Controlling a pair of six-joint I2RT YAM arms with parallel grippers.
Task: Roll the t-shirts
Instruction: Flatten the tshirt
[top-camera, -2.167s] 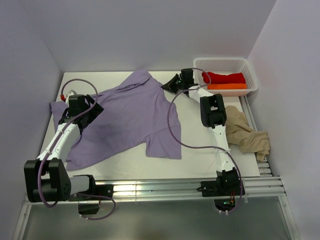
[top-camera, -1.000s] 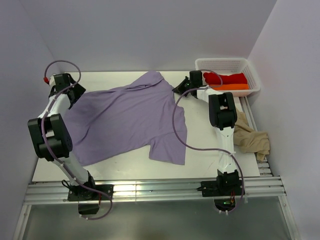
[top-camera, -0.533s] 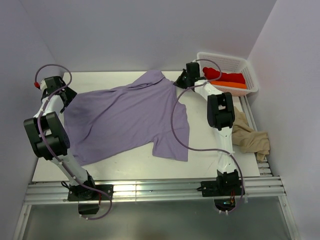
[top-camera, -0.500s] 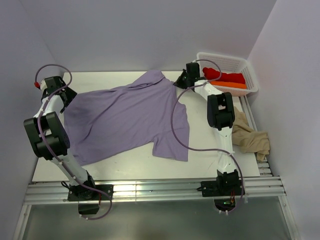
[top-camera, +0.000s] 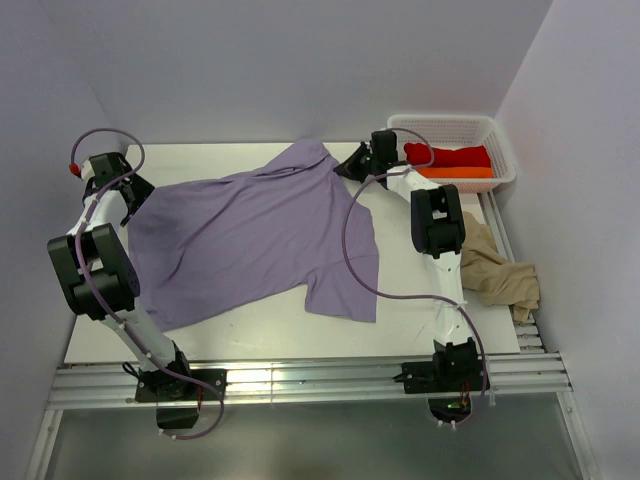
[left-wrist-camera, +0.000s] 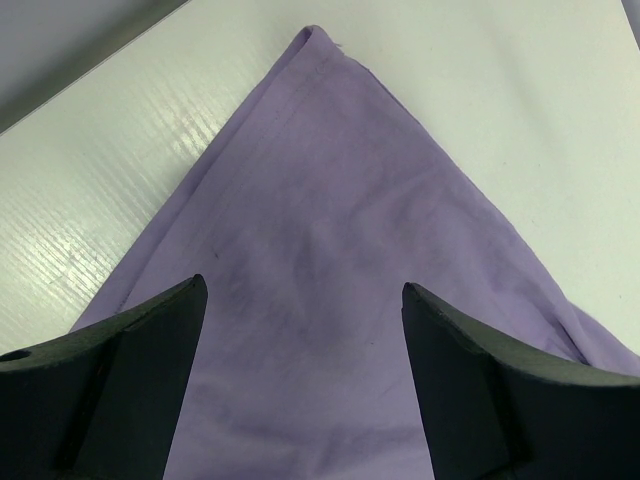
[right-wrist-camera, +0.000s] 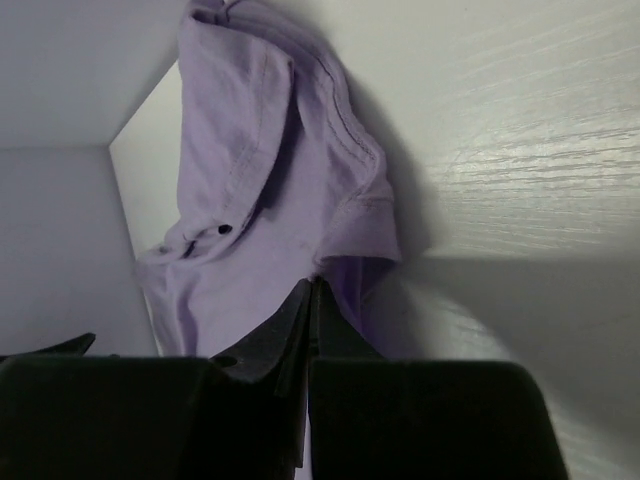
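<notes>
The lavender t-shirt (top-camera: 250, 235) lies spread open on the white table (top-camera: 250, 325), covering the middle and reaching from 10 o'clock to 5 o'clock in the top view. The left gripper (left-wrist-camera: 302, 290) hangs at 10 o'clock over a pointed corner of this shirt; its fingers stand wide apart and hold nothing. The right gripper (right-wrist-camera: 310, 285) is at 1 o'clock beside the collar end of the shirt, its fingers pressed together on a bunched edge of the lavender cloth, which is raised a little from the table there. At 2 o'clock stands a white mesh basket (top-camera: 505, 160) with a red t-shirt (top-camera: 450, 156) and an orange t-shirt (top-camera: 455, 173) inside. A beige t-shirt (top-camera: 495, 270) lies crumpled at 4 o'clock, at the table edge.
</notes>
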